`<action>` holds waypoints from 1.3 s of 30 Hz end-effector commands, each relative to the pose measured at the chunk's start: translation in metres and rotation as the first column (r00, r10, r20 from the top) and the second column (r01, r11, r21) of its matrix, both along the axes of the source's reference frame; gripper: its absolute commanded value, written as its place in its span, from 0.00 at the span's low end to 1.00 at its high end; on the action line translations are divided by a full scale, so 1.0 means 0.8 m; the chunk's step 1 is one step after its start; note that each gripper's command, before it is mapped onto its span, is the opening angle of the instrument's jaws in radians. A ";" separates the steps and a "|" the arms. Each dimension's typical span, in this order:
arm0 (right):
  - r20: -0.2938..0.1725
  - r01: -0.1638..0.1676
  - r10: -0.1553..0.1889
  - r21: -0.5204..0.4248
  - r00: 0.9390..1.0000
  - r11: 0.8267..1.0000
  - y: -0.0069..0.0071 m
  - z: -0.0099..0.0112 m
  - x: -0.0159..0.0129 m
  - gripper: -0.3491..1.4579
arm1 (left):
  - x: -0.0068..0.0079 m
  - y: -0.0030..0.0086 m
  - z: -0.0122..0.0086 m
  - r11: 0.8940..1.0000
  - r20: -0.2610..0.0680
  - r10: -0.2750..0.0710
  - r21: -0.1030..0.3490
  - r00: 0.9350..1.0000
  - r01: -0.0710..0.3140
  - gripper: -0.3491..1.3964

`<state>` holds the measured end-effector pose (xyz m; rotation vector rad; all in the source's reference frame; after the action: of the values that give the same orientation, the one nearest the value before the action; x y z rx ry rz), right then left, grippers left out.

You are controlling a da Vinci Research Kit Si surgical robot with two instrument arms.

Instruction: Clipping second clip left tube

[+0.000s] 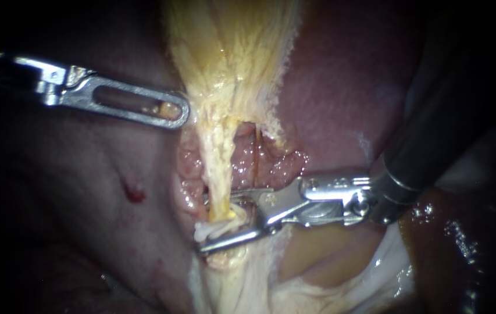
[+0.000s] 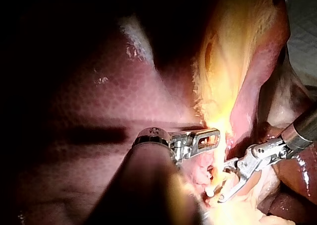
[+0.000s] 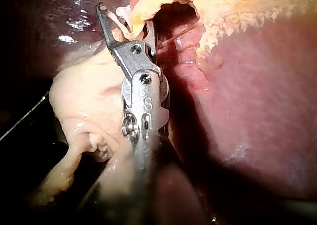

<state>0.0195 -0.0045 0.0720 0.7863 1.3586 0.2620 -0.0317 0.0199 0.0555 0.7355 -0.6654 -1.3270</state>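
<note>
Pale yellow, soft and wet, the left tube (image 1: 216, 168) will handle as light, slippery and easily torn, so I judge it best taken square across its bare stretch, never pulled. It runs between the spread jaws of my right instrument (image 1: 217, 221), which pinch nothing, with a white clip (image 1: 216, 231) against the lower jaw. Count: two tubes, the thin red tube (image 1: 256, 157) lying just beyond the upper jaw; one clip seen; two instruments, my left instrument (image 1: 181, 110) well apart.
</note>
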 end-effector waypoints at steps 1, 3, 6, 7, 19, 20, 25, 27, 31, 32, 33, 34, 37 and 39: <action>-0.003 0.005 -0.005 0.005 1.000 1.000 -0.0001 0.0002 0.0002 0.47 | 0.0000 0.0000 0.0000 1.000 0.000 0.000 0.000 1.000 0.000 0.00; -0.013 0.004 -0.004 0.017 1.000 1.000 -0.0004 0.0004 0.0007 0.47 | 0.0000 0.0000 0.0000 1.000 0.000 0.000 0.000 1.000 0.000 0.00; -0.043 0.010 -0.008 0.043 0.999 0.999 -0.0006 0.0005 0.0012 0.47 | -0.0001 0.0000 0.0001 1.000 0.000 0.000 0.000 1.000 0.000 0.00; -0.052 0.011 -0.008 0.050 0.999 0.999 -0.0007 0.0004 0.0013 0.47 | -0.0001 0.0000 0.0001 1.000 -0.001 0.000 0.000 1.000 0.000 0.00; -0.127 0.050 -0.036 0.108 0.991 0.993 -0.0018 -0.0010 0.0015 0.47 | -0.0001 -0.0001 0.0002 1.000 -0.001 0.000 -0.001 1.000 0.000 0.00; -0.132 0.057 -0.042 0.109 0.990 0.992 -0.0020 -0.0012 0.0015 0.47 | -0.0001 -0.0001 0.0002 1.000 -0.001 0.000 -0.001 1.000 0.000 0.00; -0.167 0.097 -0.075 0.125 0.983 0.987 -0.0030 -0.0027 0.0013 0.47 | -0.0001 0.0000 0.0003 1.000 0.000 0.000 -0.001 1.000 0.000 0.00; -0.175 0.106 -0.082 0.128 0.981 0.986 -0.0034 -0.0033 0.0013 0.47 | 0.0000 0.0001 0.0004 1.000 0.000 0.000 -0.001 1.000 0.000 0.00; -0.188 0.122 -0.097 0.127 0.977 0.984 -0.0039 -0.0043 0.0014 0.47 | 0.0000 0.0001 0.0004 1.000 0.000 0.000 -0.001 1.000 0.000 0.00; -0.189 0.124 -0.099 0.127 0.977 0.984 -0.0040 -0.0045 0.0014 0.47 | 0.0000 0.0001 0.0004 1.000 0.000 0.000 -0.001 1.000 0.000 0.00; -0.192 0.127 -0.101 0.127 0.976 0.984 -0.0040 -0.0046 0.0014 0.47 | 0.0000 0.0001 0.0004 1.000 0.000 0.001 -0.001 1.000 -0.001 0.00; -0.192 0.128 -0.102 0.127 0.976 0.984 -0.0041 -0.0047 0.0013 0.46 | 0.0000 0.0001 0.0005 1.000 0.000 0.001 -0.001 1.000 -0.001 0.00; -0.195 0.132 -0.106 0.128 0.975 0.983 -0.0041 -0.0049 0.0013 0.46 | 0.0000 0.0001 0.0005 1.000 0.000 0.001 -0.001 1.000 -0.001 0.00; -0.197 0.133 -0.106 0.130 0.975 0.983 -0.0041 -0.0051 0.0012 0.46 | 0.0000 0.0002 0.0005 1.000 0.000 0.001 -0.001 1.000 -0.001 0.00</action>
<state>0.0204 -0.0077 0.0679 1.0322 1.4767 0.1917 -0.0317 0.0200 0.0559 0.7348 -0.6654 -1.3260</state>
